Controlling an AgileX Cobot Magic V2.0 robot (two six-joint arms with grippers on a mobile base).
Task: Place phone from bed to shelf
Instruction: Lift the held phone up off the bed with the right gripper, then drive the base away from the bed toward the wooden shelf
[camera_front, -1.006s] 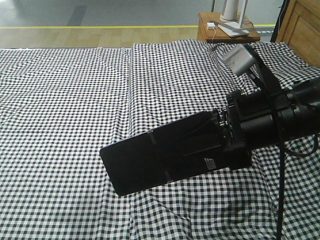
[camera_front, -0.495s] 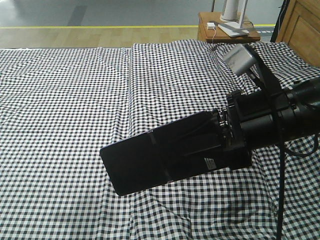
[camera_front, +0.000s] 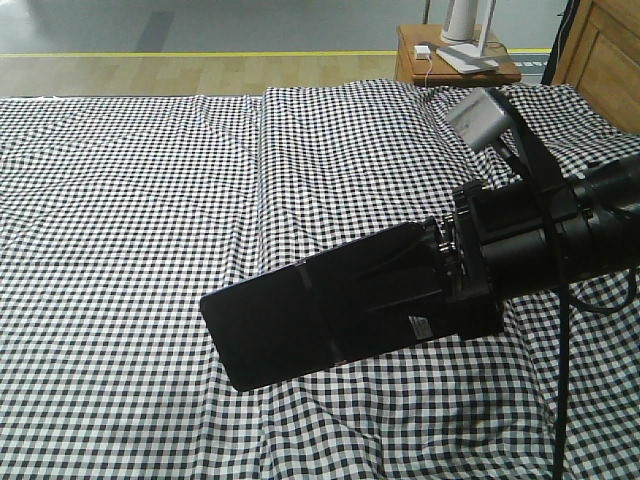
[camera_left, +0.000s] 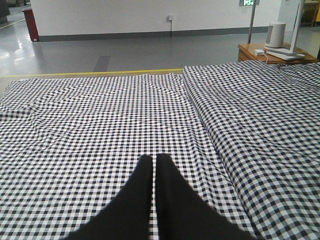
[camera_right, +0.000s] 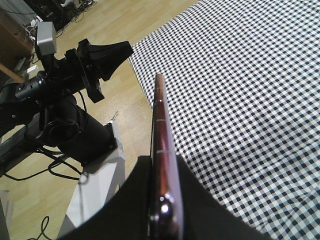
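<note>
The right gripper (camera_right: 164, 172) is pinching the phone (camera_front: 310, 318) by its right end, holding it tilted over the bed (camera_front: 130, 200). The left gripper (camera_left: 154, 162) is hovering over the bedding with its fingers pressed together.

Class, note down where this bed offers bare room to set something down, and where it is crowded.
Bare: the half of the bed left of the centre fold, and the far strip toward the bedside table. Crowded: right of centre, where the right gripper holds the phone; the table top carries white items.
</note>
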